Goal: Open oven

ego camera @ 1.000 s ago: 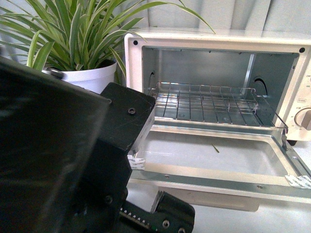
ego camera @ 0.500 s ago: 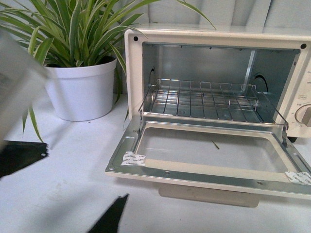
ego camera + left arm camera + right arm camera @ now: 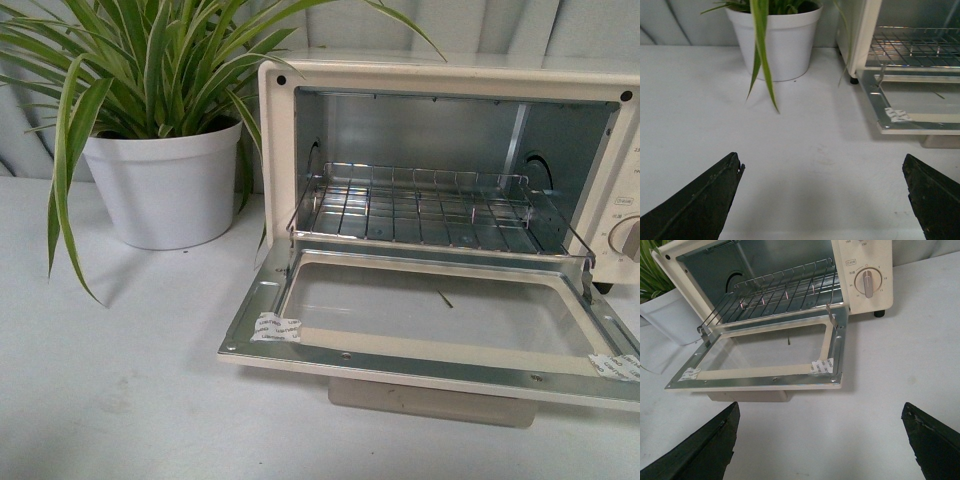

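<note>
Left gripper (image 3: 822, 200): fingers (image 3: 700, 205) spread wide, holding nothing, touching nothing; it hangs above the bare white table (image 3: 705, 110), well apart from the oven (image 3: 865, 30). Right gripper (image 3: 820, 440): fingers (image 3: 935, 442) likewise spread wide and empty, in front of the lowered door (image 3: 760, 377) with a gap between; neither gripper shows in the front view.

The oven (image 3: 440, 75) stands on the table (image 3: 110, 390) at the right, just beside a white plant pot (image 3: 165, 185) with long striped leaves; its door (image 3: 430, 360) lies folded down flat toward the viewer, glass pane up; the wire rack (image 3: 430, 205) sits inside the metal cavity.

Writing: small white stickers (image 3: 275, 327) on the door frame corners carry print too small to read; the knob (image 3: 867, 281) on the side panel is ringed by numerals, of which none can be read with certainty; no brand name is legible.
</note>
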Available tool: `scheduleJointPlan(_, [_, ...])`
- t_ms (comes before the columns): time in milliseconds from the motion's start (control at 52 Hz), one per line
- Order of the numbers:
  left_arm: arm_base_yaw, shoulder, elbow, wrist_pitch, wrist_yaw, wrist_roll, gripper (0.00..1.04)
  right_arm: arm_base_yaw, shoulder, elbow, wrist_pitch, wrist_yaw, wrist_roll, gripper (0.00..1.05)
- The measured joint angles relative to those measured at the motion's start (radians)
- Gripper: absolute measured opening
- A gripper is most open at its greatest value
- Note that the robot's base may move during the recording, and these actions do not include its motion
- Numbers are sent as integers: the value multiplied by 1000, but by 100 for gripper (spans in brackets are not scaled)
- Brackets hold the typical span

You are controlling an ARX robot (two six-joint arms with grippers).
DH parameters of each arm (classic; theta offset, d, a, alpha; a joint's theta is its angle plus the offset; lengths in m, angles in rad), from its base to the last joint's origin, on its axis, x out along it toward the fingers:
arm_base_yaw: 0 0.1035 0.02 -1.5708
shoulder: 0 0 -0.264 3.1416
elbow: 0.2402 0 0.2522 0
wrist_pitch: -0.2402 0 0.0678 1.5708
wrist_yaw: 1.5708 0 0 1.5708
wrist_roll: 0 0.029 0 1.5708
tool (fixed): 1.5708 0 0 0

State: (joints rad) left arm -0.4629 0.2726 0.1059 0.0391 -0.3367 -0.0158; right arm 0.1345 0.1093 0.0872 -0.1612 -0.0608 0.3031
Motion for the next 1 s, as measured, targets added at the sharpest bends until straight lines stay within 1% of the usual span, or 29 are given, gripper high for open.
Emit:
scheduleJointPlan(58, [48,-31,-13,-18,26,-24,98,-2,-8,-10,10,-3,0,95])
scheduleJointPlan(115, [69,-42,-16,-22,29,-38,98,-2,-18,-19,19,0,-3,95])
scheduleJointPlan(327, [75,-50,-18,-20,27,-47,98,-1,-22,-25,22,8,-8,95])
scheduleJointPlan(365, [67,-80,-35,12,-25,-31,92,22,-45,-48,80,89,-51,90])
scheduleJointPlan(404, [72,-119,-53,20,-27,-19,84,34,-68,-74,141,175,-123,83])
scheduleJointPlan(442, [92,-156,-63,18,-14,-12,77,35,-84,-79,159,214,-178,76])
scheduleJointPlan(481, [120,-175,-64,14,10,-8,70,27,-90,-79,168,215,-208,71])
scheduleJointPlan(500, [135,-186,-68,14,24,-6,66,13,-95,-79,168,197,-224,67])
scheduleJointPlan(538, [163,-211,-84,11,51,-3,59,-35,-104,-80,164,121,-248,60])
scheduleJointPlan(577, [189,-227,-93,0,76,-2,52,-83,-105,-80,161,76,-265,53])
scheduleJointPlan(615, [207,-229,-93,-5,95,0,47,-109,-105,-80,161,69,-275,46])
scheduleJointPlan(654, [234,-238,-93,-11,119,2,37,-126,-105,-80,161,71,-280,38])
scheduleJointPlan(673, [244,-243,-93,-13,128,3,34,-130,-105,-80,160,69,-282,33])
scheduleJointPlan(692, [259,-248,-93,-15,142,4,29,-130,-106,-80,160,66,-286,27])
scheduleJointPlan(712, [273,-250,-93,-18,157,5,23,-130,-106,-80,160,65,-289,24])
scheduleJointPlan(750, [295,-254,-93,-23,177,5,14,-130,-106,-80,160,63,-292,14])
scheduleJointPlan(769, [310,-256,-93,-26,197,6,11,-130,-106,-80,160,63,-293,10])
scheduleJointPlan(808, [363,-263,-93,-35,278,7,4,-130,-106,-80,160,63,-293,5])
scheduleJointPlan(827, [377,-265,-93,-36,295,6,4,-131,-106,-80,160,63,-294,1])
scheduleJointPlan(865, [421,-267,-93,-37,319,10,4,-132,-106,-80,160,63,-298,1])
scheduleJointPlan(904, [447,-268,-93,-39,319,10,4,-132,-106,-80,160,63,-299,1])
scheduleJointPlan(1000, [457,-269,-93,-39,331,11,4,-132,-106,-80,160,63,-299,1])
